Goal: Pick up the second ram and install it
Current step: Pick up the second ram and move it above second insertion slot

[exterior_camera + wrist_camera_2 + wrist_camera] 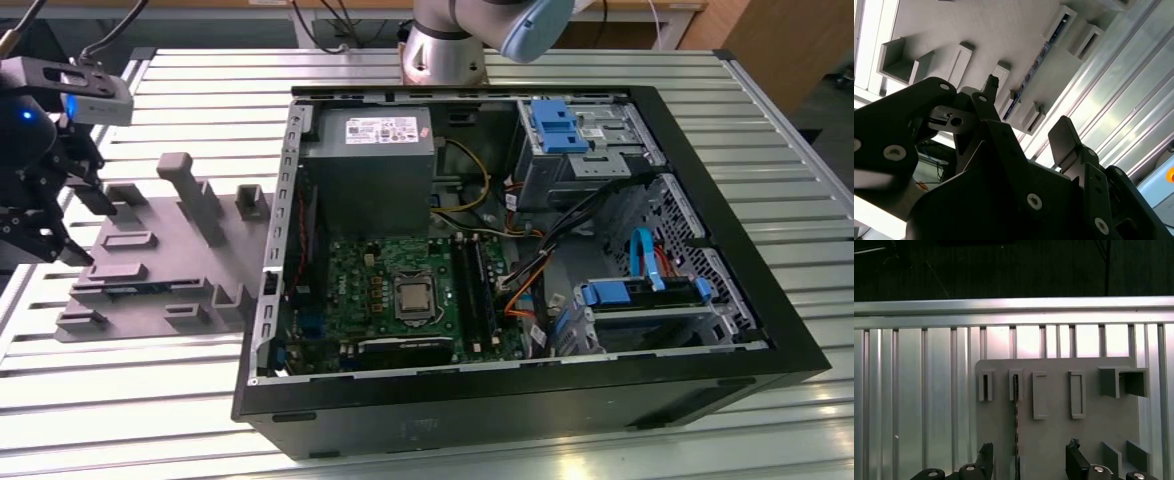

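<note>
**SECOND RAM SEATED IN HOLDER TRAY, FINGERS OPEN OVER IT**

**Station layout.** The exterior view gives the whole station. The open computer case (534,410) lies on the slatted metal surface (200,70) with its motherboard (360,290) exposed. The grey holder tray (167,235) sits just beside the case, on the exterior view's left.

**Close-up.** The first wrist view looks straight down on the tray. There the second ram (1015,415) appears as one thin dark line, standing on its long edge in the tray's slot blocks. The second wrist view looks along the gripper body at a slant. It shows the stick's blue-green face and the raised blocks that hold it.

**Orientation.** The ram's long axis runs parallel to the slats of the surface and flat along the tray. It crosses the line that joins the two fingertips roughly at right angles.

**Gripper state.** The gripper (1030,455) is above the tray. Its fingers (1075,457) are spread wide, one on either side of the ram's line. They hold nothing, and no contact with the stick or the tray is visible.
</note>
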Action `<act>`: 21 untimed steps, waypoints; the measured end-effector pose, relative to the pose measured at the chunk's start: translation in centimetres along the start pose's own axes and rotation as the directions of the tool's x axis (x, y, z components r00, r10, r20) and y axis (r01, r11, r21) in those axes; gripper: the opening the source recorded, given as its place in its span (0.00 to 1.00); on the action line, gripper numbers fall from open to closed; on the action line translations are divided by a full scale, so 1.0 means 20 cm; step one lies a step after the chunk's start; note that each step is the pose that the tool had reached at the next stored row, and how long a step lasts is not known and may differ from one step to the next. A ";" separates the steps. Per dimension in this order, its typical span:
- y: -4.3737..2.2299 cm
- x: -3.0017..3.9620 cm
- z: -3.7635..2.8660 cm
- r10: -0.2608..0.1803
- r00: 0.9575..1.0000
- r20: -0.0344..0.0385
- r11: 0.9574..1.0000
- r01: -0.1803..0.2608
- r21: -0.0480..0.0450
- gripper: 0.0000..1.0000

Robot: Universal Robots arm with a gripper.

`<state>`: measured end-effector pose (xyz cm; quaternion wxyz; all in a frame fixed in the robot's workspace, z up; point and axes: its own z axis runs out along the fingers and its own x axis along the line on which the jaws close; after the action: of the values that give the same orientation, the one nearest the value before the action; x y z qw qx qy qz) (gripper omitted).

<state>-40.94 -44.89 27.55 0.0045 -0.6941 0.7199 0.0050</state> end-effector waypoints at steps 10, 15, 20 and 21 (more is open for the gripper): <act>0.006 0.001 0.016 0.000 1.000 0.000 1.000 0.000 0.000 0.67; 0.007 0.001 0.057 0.000 1.000 0.000 1.000 0.000 0.000 0.67; 0.007 0.001 0.089 0.000 1.000 0.000 1.000 0.000 -0.001 0.59; 0.007 0.002 0.095 0.000 1.000 0.000 1.000 0.000 -0.001 0.59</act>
<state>-41.08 -44.89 25.65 0.0043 -0.6941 0.7198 0.0052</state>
